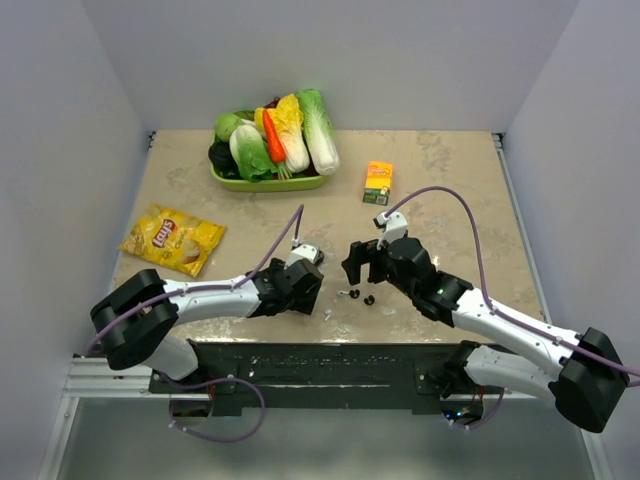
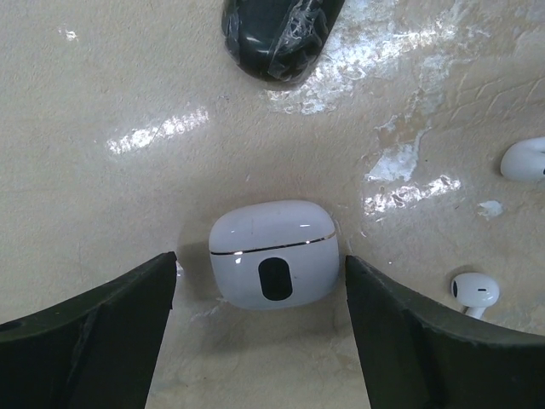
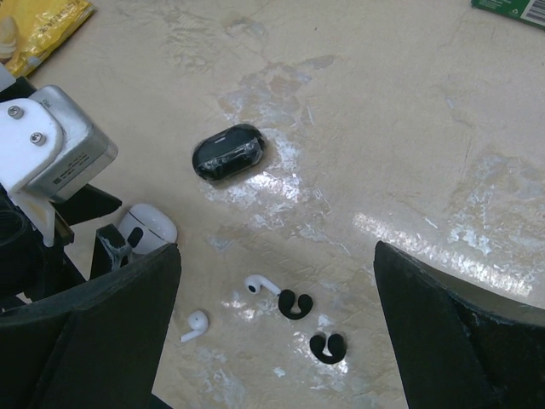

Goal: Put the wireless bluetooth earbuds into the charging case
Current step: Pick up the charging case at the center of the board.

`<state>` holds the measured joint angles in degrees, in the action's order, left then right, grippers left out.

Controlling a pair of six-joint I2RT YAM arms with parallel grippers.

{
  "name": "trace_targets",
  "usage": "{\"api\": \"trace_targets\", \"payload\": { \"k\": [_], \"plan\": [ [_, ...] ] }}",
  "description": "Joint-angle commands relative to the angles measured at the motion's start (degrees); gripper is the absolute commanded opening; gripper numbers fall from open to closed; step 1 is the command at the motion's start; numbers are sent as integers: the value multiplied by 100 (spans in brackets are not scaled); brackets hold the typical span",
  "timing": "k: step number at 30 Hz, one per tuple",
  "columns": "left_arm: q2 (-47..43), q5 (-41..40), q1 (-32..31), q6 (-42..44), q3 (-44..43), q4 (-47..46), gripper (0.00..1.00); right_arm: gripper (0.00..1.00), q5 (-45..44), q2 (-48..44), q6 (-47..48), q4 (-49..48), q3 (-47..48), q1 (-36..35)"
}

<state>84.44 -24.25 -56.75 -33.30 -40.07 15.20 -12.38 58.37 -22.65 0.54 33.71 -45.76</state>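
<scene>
In the overhead view a yellow chip bag (image 1: 170, 240) lies on the table (image 1: 450, 220) at 10 o'clock from the left gripper (image 1: 308, 285). A green tray (image 1: 268, 186) of vegetables sits between 11 and 12 o'clock from it.

The left gripper's jaws are partly open and straddle the white charging case (image 2: 274, 254), which lies closed on the table. One finger sits just beside the case's right flank, and a strip of bare table shows on the other side, so no firm grip can be seen. In the left wrist view a black case (image 2: 277, 34) wrapped in clear film lies at 12 o'clock from the white one. A white earbud (image 2: 475, 291) lies at 3 o'clock and a second white earbud (image 2: 526, 159) at 2 o'clock, both loose on the table.

Further right, a black ear hook and the other black ear hook lie near each other, at 6 o'clock from the right gripper (image 3: 277, 256) in the overhead view. Its jaws are spread wide and hold nothing. An orange juice carton (image 1: 378, 183) stands at 12 o'clock from it.
</scene>
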Motion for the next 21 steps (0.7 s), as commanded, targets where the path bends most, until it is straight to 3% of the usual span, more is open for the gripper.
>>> {"api": "trace_targets", "payload": {
  "k": [1,10,21],
  "plan": [
    [37,-150,-11,-211,-220,-175,85,98,34,-54,-2,-115,-23,-12],
    [134,-238,-11,-950,-150,-149,88,98,43,-63,-37,-124,-49,-12],
    [423,-361,-20,-1249,-317,27,82,98,17,-89,-63,-124,-67,-12]
  ]
}}
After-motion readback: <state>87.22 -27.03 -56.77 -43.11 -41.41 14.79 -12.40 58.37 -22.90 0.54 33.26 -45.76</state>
